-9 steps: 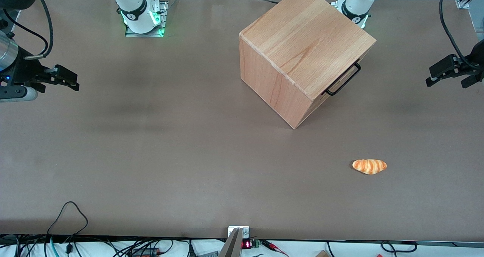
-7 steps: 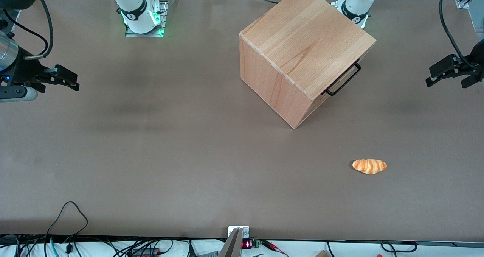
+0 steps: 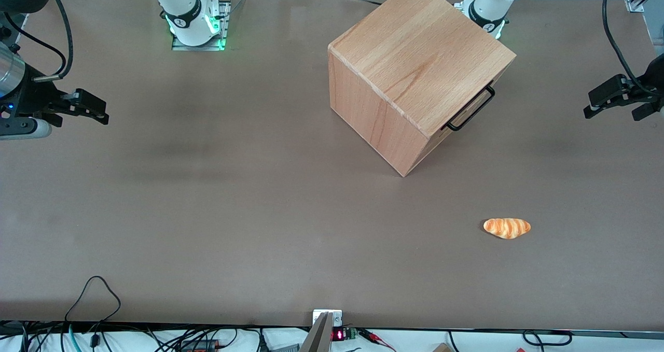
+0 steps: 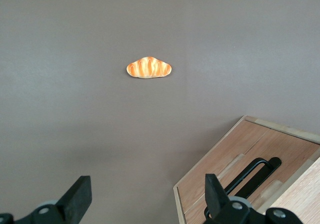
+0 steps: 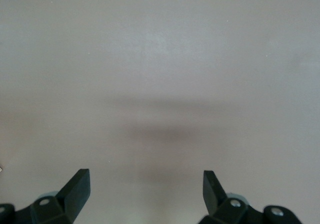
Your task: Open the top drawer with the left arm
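The beech cube cabinet (image 3: 415,67) stands turned at an angle on the brown table (image 3: 233,196). Its top drawer (image 4: 239,151) sits flush in the cabinet's front, and its thin black bar handle (image 3: 469,109) (image 4: 251,174) juts out just under the top edge. My left gripper (image 3: 611,115) hovers at the working arm's end of the table, well apart from the handle, out in front of the cabinet. In the left wrist view the gripper (image 4: 146,195) is open with nothing between its fingers (image 4: 79,196), and one finger overlaps the drawer front.
A small orange bread roll (image 3: 507,227) (image 4: 148,67) lies on the table nearer the front camera than the cabinet. The arm bases (image 3: 197,20) stand at the table's edge farthest from the camera. Cables (image 3: 93,300) trail along the near edge.
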Robot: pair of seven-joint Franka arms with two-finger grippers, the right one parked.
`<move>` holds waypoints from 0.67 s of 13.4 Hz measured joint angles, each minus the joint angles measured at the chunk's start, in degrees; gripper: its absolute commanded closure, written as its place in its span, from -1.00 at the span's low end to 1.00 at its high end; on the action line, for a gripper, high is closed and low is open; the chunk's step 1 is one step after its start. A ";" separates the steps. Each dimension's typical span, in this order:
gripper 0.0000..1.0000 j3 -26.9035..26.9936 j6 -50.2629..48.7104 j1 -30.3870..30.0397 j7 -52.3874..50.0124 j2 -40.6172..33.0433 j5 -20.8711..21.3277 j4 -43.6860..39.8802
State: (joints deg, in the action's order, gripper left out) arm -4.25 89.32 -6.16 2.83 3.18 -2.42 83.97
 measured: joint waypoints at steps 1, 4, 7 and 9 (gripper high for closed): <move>-1.00 -0.01 0.00 0.00 0.25 0.04 0.00 0.06; -1.00 -0.07 -0.07 0.01 3.64 0.35 -0.18 0.90; -1.00 -0.52 0.23 0.23 7.39 0.94 -3.26 4.87; -1.00 -1.77 3.00 0.38 8.90 1.65 -5.02 9.01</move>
State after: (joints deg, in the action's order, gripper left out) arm -6.02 92.32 -5.77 11.73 4.83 -7.44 92.98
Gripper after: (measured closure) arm 0.000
